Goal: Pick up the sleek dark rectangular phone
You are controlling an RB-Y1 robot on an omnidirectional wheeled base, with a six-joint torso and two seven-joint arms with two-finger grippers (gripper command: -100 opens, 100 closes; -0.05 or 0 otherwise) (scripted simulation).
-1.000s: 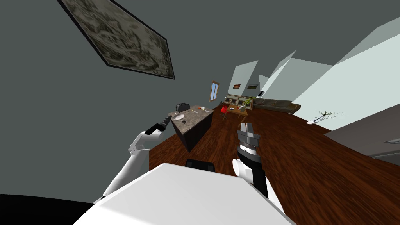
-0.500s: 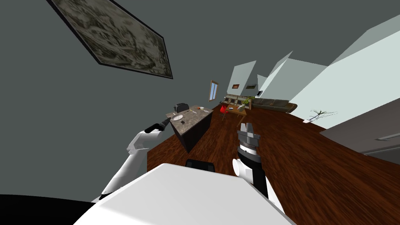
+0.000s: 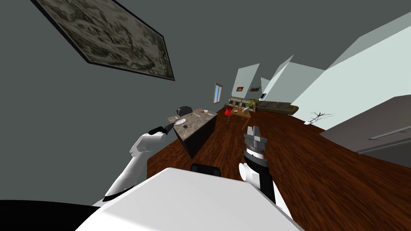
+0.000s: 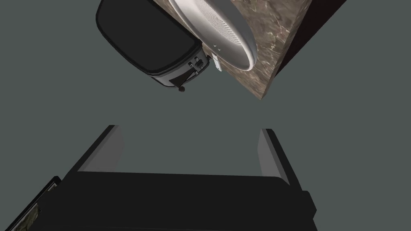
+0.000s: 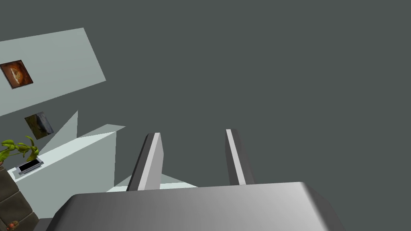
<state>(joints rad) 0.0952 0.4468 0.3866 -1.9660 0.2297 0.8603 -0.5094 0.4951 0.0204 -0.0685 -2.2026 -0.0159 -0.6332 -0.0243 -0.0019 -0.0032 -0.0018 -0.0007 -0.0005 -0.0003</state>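
In the head view, the phone (image 3: 185, 126) is seen as a small dark rectangle lying flat on the stone-topped counter (image 3: 199, 121), just beside the plate (image 3: 180, 121). The toaster (image 3: 184, 109) stands further along the counter, the left gripper (image 3: 172, 125) is held at the near corner, and the right gripper (image 3: 253, 130) is raised over the wooden floor (image 3: 305, 168), well apart from the counter.

In the left wrist view, the left gripper (image 4: 189, 130) is shown released, its fingers (image 4: 115, 146) spread wide with nothing between them. The plate (image 4: 216, 32), the toaster (image 4: 152, 40) and the counter's corner (image 4: 281, 36) are seen beyond the tips.

In the right wrist view, the right gripper (image 5: 192, 132) is shown unclenched, with a clear gap between its fingers (image 5: 152, 160) and nothing held.
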